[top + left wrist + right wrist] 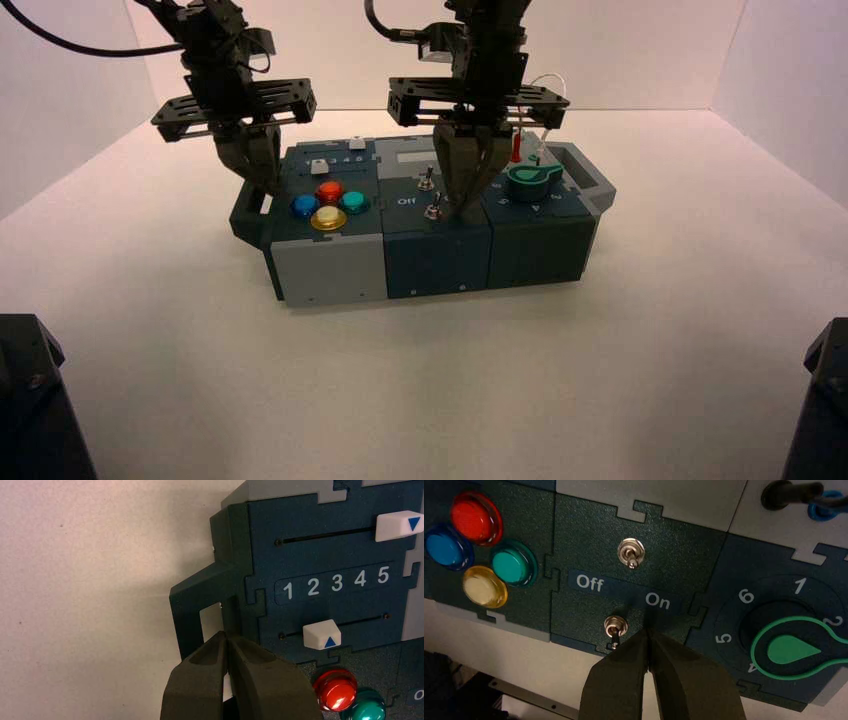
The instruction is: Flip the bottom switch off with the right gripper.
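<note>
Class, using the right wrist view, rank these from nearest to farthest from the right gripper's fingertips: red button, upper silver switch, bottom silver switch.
1. Bottom silver switch: right beside the right gripper, below the Off lettering.
2. Upper silver switch: across the Off/On label.
3. Red button: over in the coloured button group.

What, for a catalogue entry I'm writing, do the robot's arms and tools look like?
The left arm and right arm are black and angular, each with a black cable running to it. The left tool and right tool match: wide black crossbars pierced with openings, and two dark, tapered, faceted fingers each.
</note>
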`<action>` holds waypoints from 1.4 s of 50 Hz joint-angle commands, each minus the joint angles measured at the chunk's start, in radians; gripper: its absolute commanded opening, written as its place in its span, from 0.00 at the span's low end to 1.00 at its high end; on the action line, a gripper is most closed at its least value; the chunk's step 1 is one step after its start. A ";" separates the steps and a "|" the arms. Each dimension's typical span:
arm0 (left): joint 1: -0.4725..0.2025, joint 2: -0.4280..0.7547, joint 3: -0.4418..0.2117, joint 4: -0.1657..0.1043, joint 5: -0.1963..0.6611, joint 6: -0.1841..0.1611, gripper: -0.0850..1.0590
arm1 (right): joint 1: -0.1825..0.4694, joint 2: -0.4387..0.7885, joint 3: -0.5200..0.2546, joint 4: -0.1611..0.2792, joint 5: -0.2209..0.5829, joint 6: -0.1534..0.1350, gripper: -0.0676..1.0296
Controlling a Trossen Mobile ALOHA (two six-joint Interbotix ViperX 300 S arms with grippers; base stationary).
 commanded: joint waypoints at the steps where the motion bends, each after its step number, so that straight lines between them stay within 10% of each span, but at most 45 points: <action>1: -0.012 0.052 0.002 0.005 -0.020 0.034 0.05 | 0.008 -0.014 -0.031 -0.002 -0.002 0.011 0.04; 70: -0.014 0.055 0.002 0.005 -0.021 0.041 0.05 | 0.127 0.046 -0.121 -0.002 0.089 0.081 0.04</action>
